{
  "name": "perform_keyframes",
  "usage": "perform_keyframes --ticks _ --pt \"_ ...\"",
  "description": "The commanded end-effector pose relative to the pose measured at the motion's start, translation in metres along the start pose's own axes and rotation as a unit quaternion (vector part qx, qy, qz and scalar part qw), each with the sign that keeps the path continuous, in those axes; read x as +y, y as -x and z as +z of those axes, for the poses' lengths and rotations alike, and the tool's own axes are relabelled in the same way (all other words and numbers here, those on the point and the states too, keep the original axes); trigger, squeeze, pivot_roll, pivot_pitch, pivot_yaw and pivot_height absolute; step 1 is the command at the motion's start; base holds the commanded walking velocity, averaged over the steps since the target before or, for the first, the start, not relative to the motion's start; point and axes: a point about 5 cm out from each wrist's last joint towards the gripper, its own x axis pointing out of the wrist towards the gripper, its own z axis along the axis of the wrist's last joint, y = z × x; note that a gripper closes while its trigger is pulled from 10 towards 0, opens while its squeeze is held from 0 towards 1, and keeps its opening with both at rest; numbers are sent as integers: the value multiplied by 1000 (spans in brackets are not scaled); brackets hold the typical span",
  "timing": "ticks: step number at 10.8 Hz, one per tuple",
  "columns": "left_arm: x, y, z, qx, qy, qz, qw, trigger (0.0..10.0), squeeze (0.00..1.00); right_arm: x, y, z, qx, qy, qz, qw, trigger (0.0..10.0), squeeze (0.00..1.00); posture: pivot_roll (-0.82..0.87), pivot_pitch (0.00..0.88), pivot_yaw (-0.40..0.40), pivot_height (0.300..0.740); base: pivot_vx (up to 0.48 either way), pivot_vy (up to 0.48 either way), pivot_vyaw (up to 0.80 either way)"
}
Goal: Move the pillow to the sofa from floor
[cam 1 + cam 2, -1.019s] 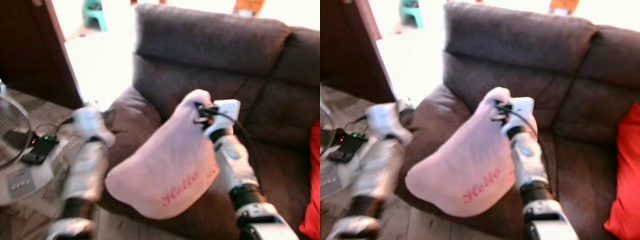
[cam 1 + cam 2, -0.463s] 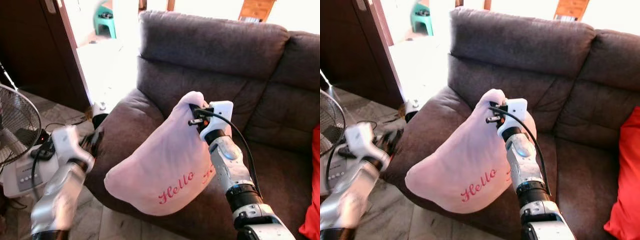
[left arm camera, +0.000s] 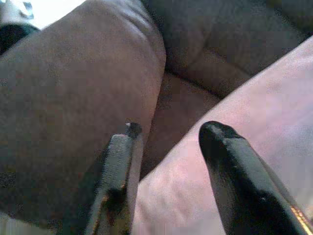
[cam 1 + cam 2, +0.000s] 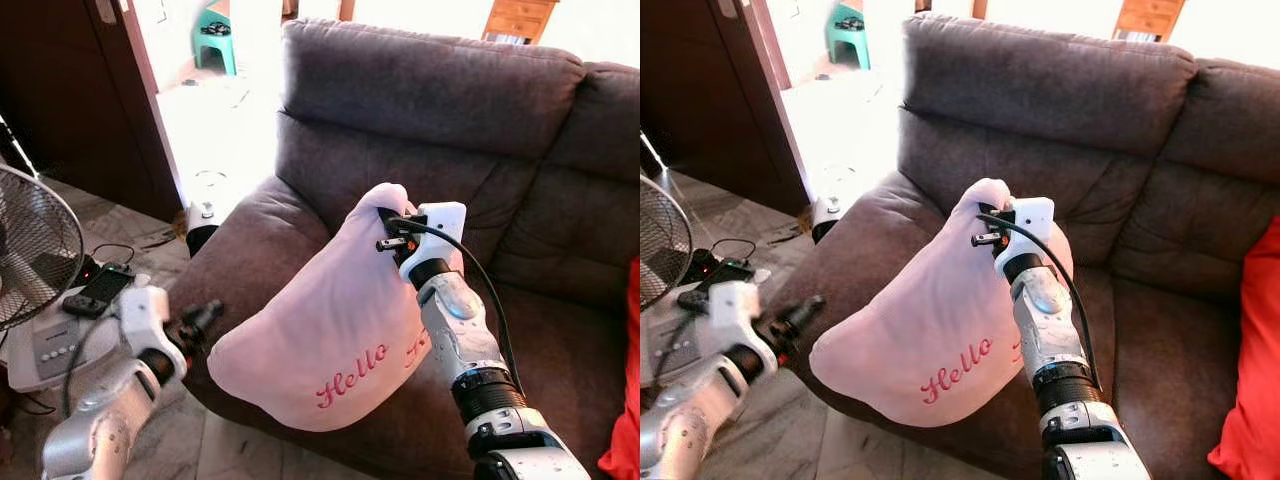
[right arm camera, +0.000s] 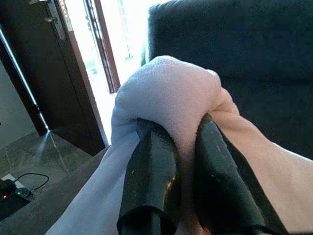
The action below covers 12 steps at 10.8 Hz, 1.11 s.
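Note:
A pink pillow point(image 4: 330, 330) with red "Hello" lettering hangs over the seat of the dark brown sofa point(image 4: 430, 90), its lower end resting near the seat's front edge. My right gripper point(image 4: 388, 228) is shut on the pillow's top corner; the right wrist view shows its fingers point(image 5: 151, 171) pinching a bunch of pink fabric point(image 5: 166, 98). My left gripper point(image 4: 205, 318) is low at the left, just off the pillow's lower left corner and beside the sofa armrest point(image 3: 73, 98). It stands open, with the pillow's edge point(image 3: 234, 117) behind one finger.
A standing fan point(image 4: 35, 250) and a white base with a black device point(image 4: 95, 285) are on the floor at left. A dark door point(image 4: 70, 90) and a bright doorway lie behind. A red cushion point(image 4: 1250, 350) sits at the sofa's right end.
My left arm has dropped lower and swung toward the pillow's lower left corner. The right gripper and pillow have held still over the last half second.

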Motion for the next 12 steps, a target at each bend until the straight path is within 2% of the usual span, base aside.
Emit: perform_keyframes --ticks 1,2,3,4,7,10,11,12 --pt "0 0 -5 20 -8 -2 1000 10000 1000 3 -6 20 -40 11 8 999 10000 0 104 0 -35 740 0 0 0" --pt "4 -1 -10 25 -4 15 1000 10000 1000 2 -6 19 -37 12 8 999 10000 0 104 0 -35 740 0 0 0" --pt "11 -3 -18 32 9 44 998 10000 933 2 -5 19 -35 12 8 999 10000 0 101 10 -38 740 0 0 0" --pt "13 -4 -22 36 21 55 998 10000 0 2 -5 19 -35 12 8 999 10000 0 100 16 -39 740 0 0 0" --pt "12 -9 -26 38 43 43 997 10000 0 0 -5 19 -33 14 5 999 10000 0 96 30 -43 740 0 0 0" --pt "16 -5 -27 13 99 45 994 10000 0 -1 -5 18 -31 13 4 999 10000 0 99 37 -46 740 0 0 0" --pt "18 -2 -27 9 106 46 993 10000 733 -1 -5 18 -31 13 4 999 10000 0 101 38 -46 740 0 0 0" --pt "17 0 -25 -4 109 39 993 10000 1000 0 -5 18 -30 13 5 999 10000 0 103 38 -46 740 0 0 0"
